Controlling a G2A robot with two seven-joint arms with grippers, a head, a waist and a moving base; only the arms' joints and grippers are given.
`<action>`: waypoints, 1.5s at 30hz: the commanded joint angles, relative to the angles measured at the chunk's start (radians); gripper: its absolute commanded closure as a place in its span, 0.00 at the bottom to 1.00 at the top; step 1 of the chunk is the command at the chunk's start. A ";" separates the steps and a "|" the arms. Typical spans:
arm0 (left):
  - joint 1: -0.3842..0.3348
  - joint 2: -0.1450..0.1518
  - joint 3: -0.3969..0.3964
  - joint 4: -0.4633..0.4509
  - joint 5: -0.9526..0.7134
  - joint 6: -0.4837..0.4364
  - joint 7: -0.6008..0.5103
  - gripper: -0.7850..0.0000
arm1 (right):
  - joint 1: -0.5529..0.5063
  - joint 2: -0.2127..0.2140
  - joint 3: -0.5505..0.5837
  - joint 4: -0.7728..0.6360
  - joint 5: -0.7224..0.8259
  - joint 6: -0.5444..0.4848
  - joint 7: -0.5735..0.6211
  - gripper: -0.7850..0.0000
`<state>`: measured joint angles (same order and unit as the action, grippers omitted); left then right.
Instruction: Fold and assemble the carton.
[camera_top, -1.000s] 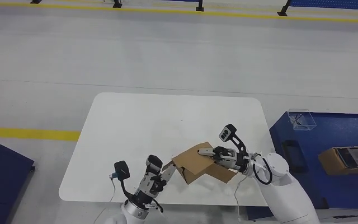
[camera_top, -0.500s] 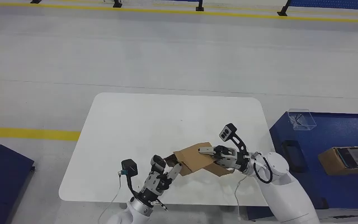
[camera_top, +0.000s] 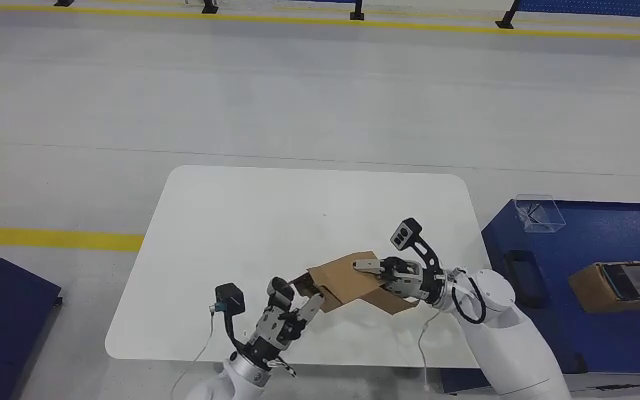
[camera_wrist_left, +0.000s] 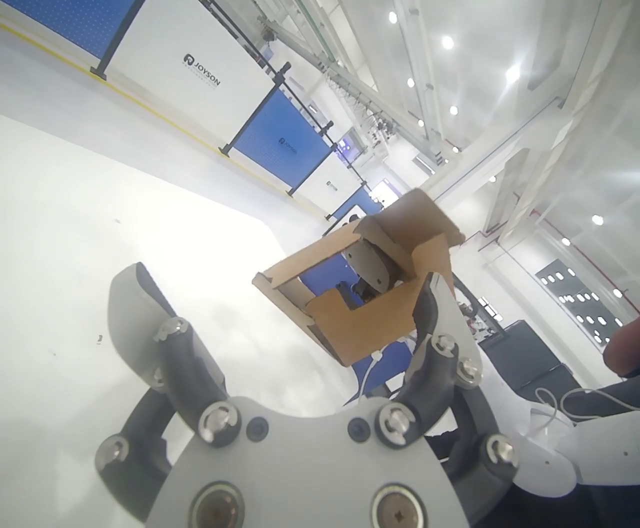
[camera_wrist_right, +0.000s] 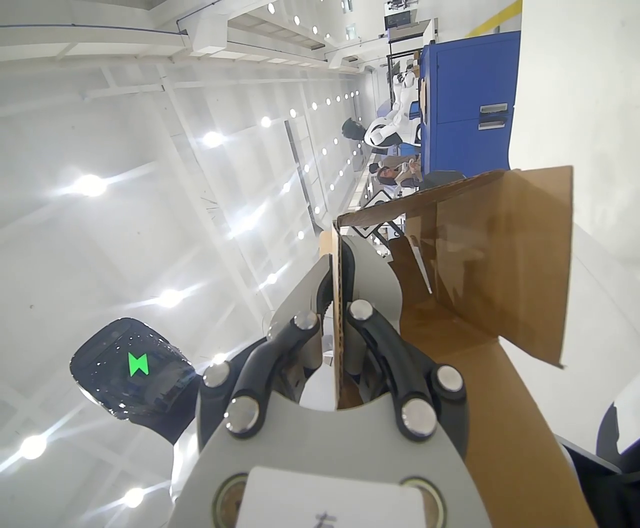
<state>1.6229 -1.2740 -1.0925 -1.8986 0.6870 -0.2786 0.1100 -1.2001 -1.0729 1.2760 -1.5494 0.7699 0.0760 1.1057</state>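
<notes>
The brown carton (camera_top: 345, 283), partly opened, is held up over the near right part of the white table (camera_top: 250, 230). My right gripper (camera_top: 368, 266) is shut on one of its side walls. In the right wrist view the fingers (camera_wrist_right: 320, 285) pinch the thin cardboard edge, and the carton (camera_wrist_right: 490, 250) opens out beyond them. My left gripper (camera_top: 298, 302) stands open at the carton's left end. In the left wrist view the carton (camera_wrist_left: 360, 285) hangs in front of the left gripper (camera_wrist_left: 280, 277), and one finger (camera_wrist_left: 440, 310) lies against the near flap.
A blue cabinet (camera_top: 570, 260) stands right of the table, with a clear plastic box (camera_top: 535, 212) and a cardboard box (camera_top: 605, 283) on it. Another blue unit (camera_top: 20, 300) sits at the left. The table's far half is bare.
My left gripper has stayed at the carton's left end. The carton has shifted slightly left and lies flatter, with the right gripper holding on.
</notes>
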 joint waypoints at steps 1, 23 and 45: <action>-0.004 -0.001 0.009 0.005 0.025 0.019 -0.001 0.00 | -0.002 0.000 -0.004 -0.005 -0.011 -0.004 0.001 1.00; 0.052 0.001 -0.046 -0.031 -0.039 -0.097 0.120 0.00 | 0.064 -0.009 -0.017 0.108 0.198 0.209 0.048 1.00; 0.011 -0.005 -0.009 0.027 0.041 0.016 -0.002 0.00 | 0.100 -0.010 -0.056 0.149 0.191 0.227 0.202 1.00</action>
<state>1.6367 -1.2783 -1.1034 -1.8744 0.7263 -0.2740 0.1160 -1.0985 -1.0832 1.2200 -1.3976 0.9662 0.3063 1.3020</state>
